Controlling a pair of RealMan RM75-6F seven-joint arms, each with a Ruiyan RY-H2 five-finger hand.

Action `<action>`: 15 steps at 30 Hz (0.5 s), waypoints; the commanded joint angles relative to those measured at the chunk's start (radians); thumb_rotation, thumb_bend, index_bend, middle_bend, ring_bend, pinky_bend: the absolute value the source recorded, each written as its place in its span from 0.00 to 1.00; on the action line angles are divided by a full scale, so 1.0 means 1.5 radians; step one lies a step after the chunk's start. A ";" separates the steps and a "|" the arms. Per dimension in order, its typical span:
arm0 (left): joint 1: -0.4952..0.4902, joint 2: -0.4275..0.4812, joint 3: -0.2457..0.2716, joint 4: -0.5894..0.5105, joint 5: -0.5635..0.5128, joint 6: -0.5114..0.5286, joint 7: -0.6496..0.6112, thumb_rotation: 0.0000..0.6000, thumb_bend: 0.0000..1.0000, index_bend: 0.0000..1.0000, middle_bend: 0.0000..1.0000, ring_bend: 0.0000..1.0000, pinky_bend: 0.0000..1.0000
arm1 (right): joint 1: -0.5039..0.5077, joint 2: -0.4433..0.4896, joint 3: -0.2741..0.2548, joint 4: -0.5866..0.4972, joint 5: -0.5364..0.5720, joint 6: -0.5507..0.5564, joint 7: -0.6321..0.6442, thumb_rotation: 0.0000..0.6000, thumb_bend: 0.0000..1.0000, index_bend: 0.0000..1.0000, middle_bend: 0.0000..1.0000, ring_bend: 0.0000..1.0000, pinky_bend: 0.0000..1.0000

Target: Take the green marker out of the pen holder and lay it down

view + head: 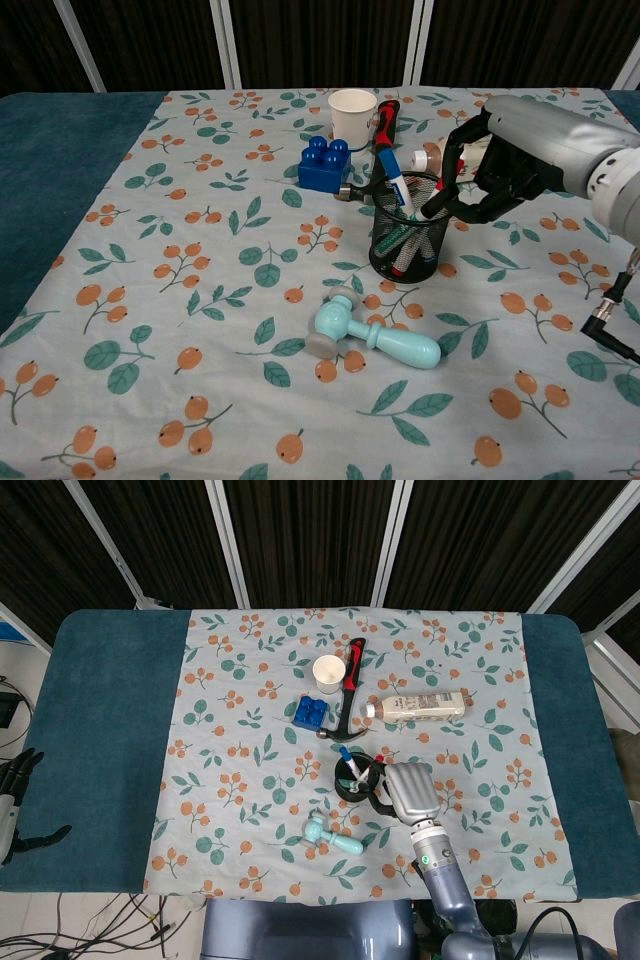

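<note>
The black mesh pen holder stands upright near the middle of the floral cloth. A blue-capped white marker sticks up out of it. The green marker shows only through the mesh, leaning inside beside a red-tipped one. My right hand hovers at the holder's right rim. Its dark fingertips are spread over the opening and nothing is plainly held between them. My left hand hangs by the table's left edge with its fingers apart, holding nothing.
A teal toy hammer lies just in front of the holder. Behind it are a blue brick, a white cup, a red-and-black hammer and a bottle lying on its side. A black cable plug hangs from my right arm.
</note>
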 commanded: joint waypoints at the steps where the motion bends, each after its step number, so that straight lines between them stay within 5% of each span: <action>1: 0.000 0.000 0.000 0.000 0.000 0.000 0.000 1.00 0.00 0.00 0.00 0.00 0.00 | -0.001 0.000 0.000 0.001 0.000 0.000 0.001 1.00 0.47 0.61 1.00 1.00 1.00; 15: 0.000 0.000 0.000 -0.001 0.001 0.001 0.001 1.00 0.00 0.00 0.00 0.00 0.00 | -0.004 0.000 -0.001 0.000 -0.002 0.000 0.002 1.00 0.47 0.61 1.00 1.00 1.00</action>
